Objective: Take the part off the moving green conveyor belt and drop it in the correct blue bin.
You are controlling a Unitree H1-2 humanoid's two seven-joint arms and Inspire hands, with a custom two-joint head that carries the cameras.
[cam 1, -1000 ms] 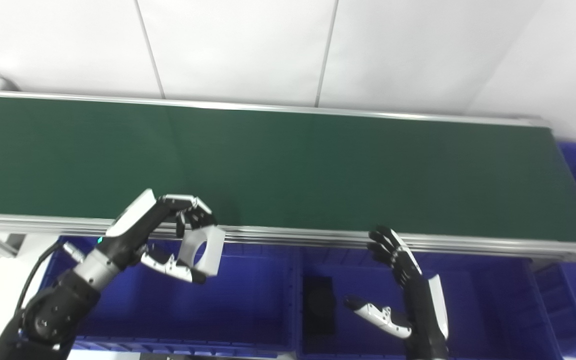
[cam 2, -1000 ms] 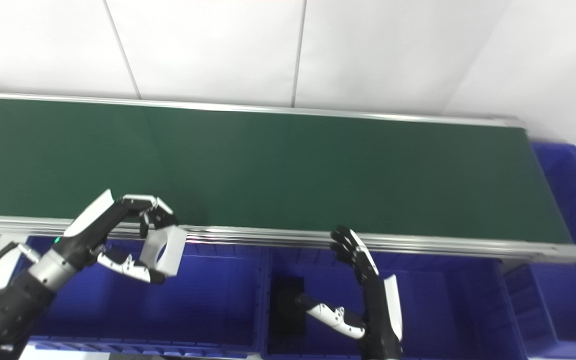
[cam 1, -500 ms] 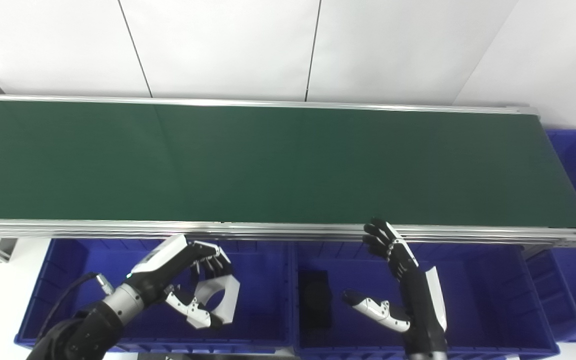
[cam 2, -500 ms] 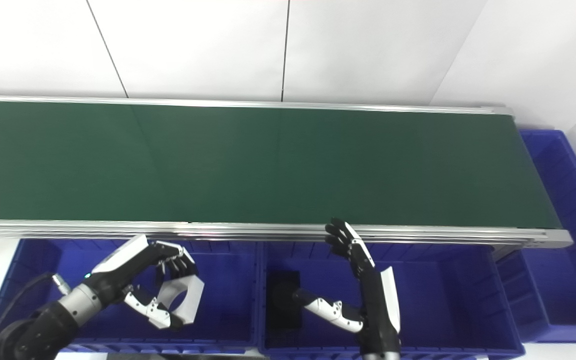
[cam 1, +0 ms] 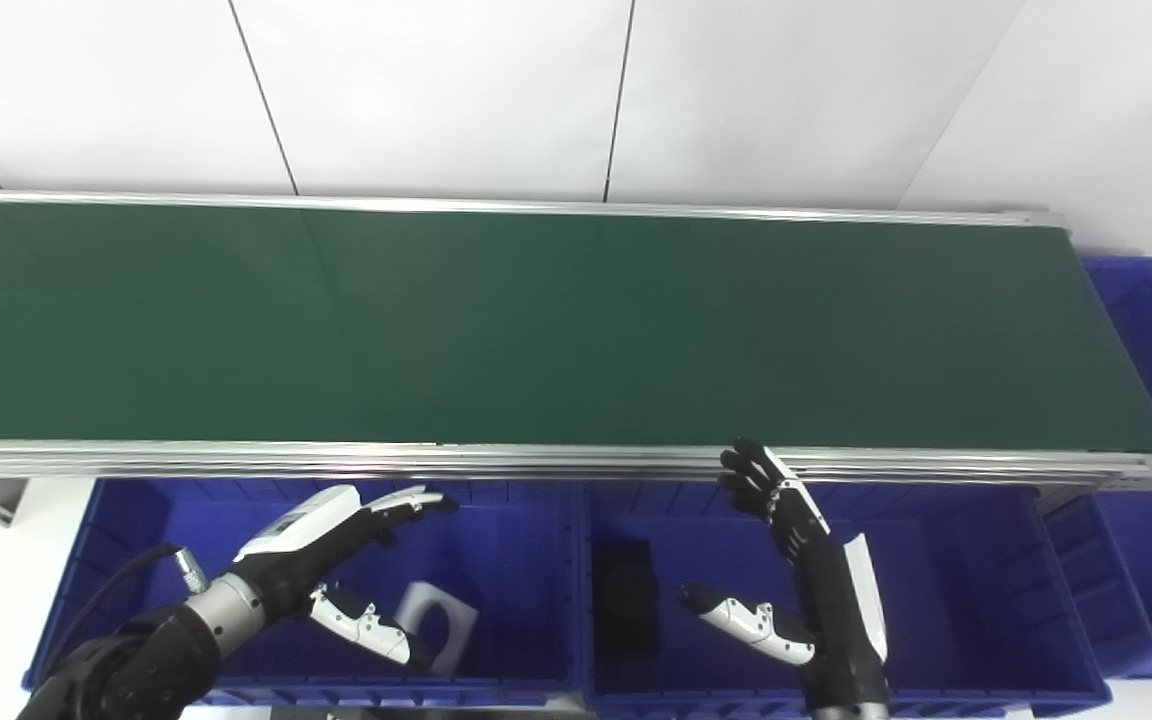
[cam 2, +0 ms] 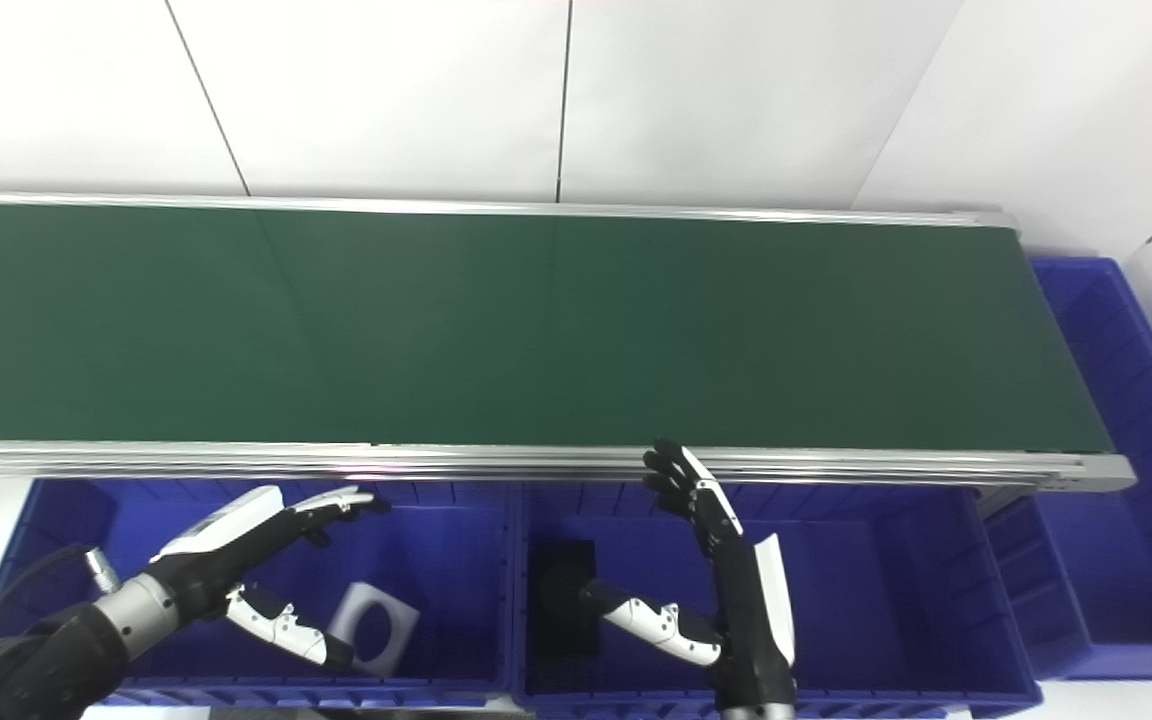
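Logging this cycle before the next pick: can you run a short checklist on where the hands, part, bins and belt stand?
1. Left hand open, holding nothing: ok.
2. White part inside the left blue bin, clear of the hand: ok.
3. Right hand open, holding nothing: ok.
4. Green conveyor belt has a part to pick: not ok, none visible.
5. Black part in the middle blue bin: ok.
6. Bin choice correct: cannot tell.

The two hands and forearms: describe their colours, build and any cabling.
Both hands, left hand and right hand, have black fingers with a white shell on the back and a white-plated thumb. The left wrist shows a silver metal cuff with a black cable looping from it; the forearm is black.
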